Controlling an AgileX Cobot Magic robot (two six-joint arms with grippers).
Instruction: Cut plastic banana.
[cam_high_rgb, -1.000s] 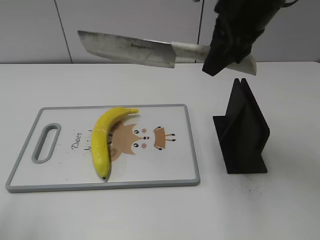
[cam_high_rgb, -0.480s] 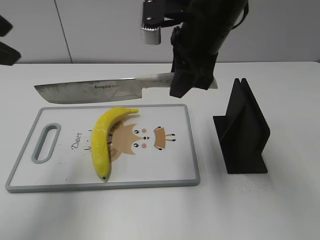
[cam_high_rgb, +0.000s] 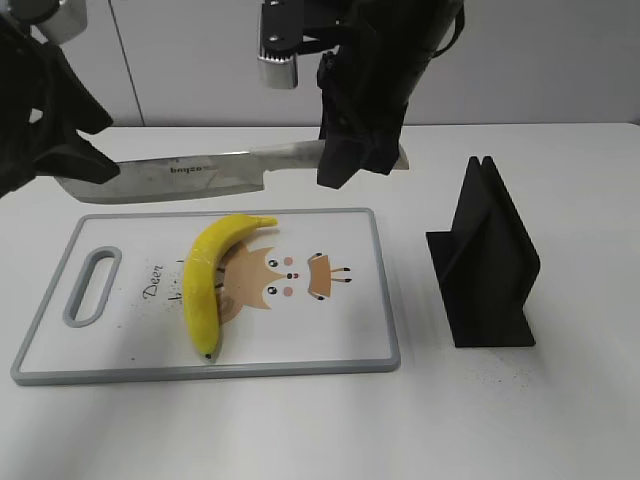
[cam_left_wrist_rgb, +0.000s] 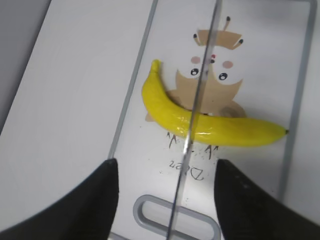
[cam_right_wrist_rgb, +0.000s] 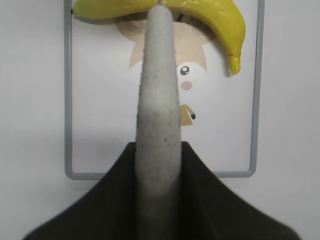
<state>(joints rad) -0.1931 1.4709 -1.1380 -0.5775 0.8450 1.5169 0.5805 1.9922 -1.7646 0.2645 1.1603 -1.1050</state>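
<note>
Plastic banana (cam_high_rgb: 207, 282) lies on the cutting board (cam_high_rgb: 350, 345) atop the white surface (cam_high_rgb: 300, 430). Right claw (cam_high_rgb: 360, 150) grips the cleaver (cam_high_rgb: 205, 176) by its handle, blade level above the fruit. Left claw (cam_left_wrist_rgb: 165, 197) hangs spread wide, holding nothing, over the board's handle end.

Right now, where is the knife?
In the exterior view the knife hangs above the cutting board's far edge, over the banana, held by the right gripper.

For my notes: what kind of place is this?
Probably a lab tabletop staged as a kitchen: a plain white table, a cartoon cutting board with a plastic banana, and a black knife stand.
</note>
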